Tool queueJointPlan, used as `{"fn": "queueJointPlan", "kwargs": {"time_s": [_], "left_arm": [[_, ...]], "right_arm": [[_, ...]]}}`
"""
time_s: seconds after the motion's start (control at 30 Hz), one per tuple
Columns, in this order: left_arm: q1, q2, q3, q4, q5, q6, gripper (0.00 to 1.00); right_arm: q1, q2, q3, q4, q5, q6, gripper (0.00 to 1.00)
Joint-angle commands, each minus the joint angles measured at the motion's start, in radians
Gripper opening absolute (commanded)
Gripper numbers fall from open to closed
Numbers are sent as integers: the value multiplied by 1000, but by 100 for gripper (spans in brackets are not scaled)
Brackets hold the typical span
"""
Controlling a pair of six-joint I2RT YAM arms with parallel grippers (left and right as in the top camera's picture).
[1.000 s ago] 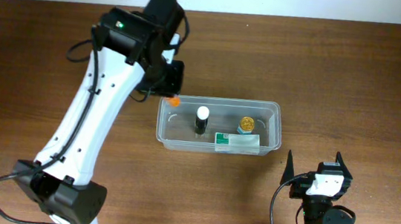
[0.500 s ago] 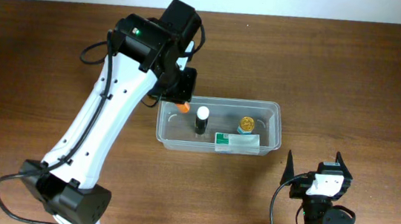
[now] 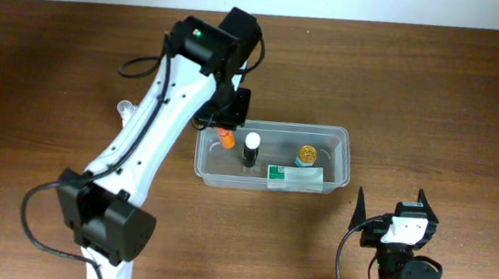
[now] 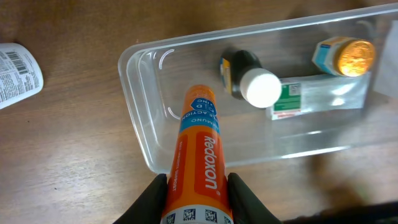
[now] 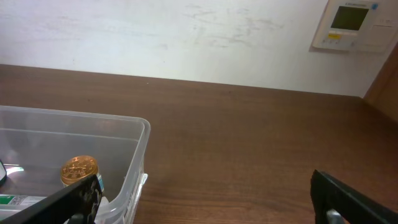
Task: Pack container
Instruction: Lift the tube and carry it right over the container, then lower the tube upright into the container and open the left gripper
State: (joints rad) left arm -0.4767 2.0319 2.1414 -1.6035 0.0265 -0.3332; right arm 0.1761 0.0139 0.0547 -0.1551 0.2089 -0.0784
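Left tool (image 4: 198, 186) clamped on the orange Redoxon tube (image 4: 198, 137), angled nose-first over the left end of the container (image 3: 347, 164), which sits mid bench (image 3: 439, 104). Looks like the free slot is there, beside the white-capped bottle (image 4: 249, 81). Right tool (image 3: 391, 208) wide open, empty, parked clear of the drop.

Top-down overhead, close wrists, common container (image 3: 325, 129)

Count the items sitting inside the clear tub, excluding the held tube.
3: white-capped dark bottle near the middle, gold-lidded jar toward its right end, green-and-white box along the near wall. None seems hidden.
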Motion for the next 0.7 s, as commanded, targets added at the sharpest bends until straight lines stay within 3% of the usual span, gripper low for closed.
{"fn": "queueJointPlan", "kwargs": {"time_s": [0.0,0.67], "left_arm": [[-3,32,17,11,-27,-14,13],[-3,112,-13,130,-54,-14,13]], "right_arm": [[-6,-10,-8,-1,9,4,98],[-6,-10,-8,-1,9,4,98]]}}
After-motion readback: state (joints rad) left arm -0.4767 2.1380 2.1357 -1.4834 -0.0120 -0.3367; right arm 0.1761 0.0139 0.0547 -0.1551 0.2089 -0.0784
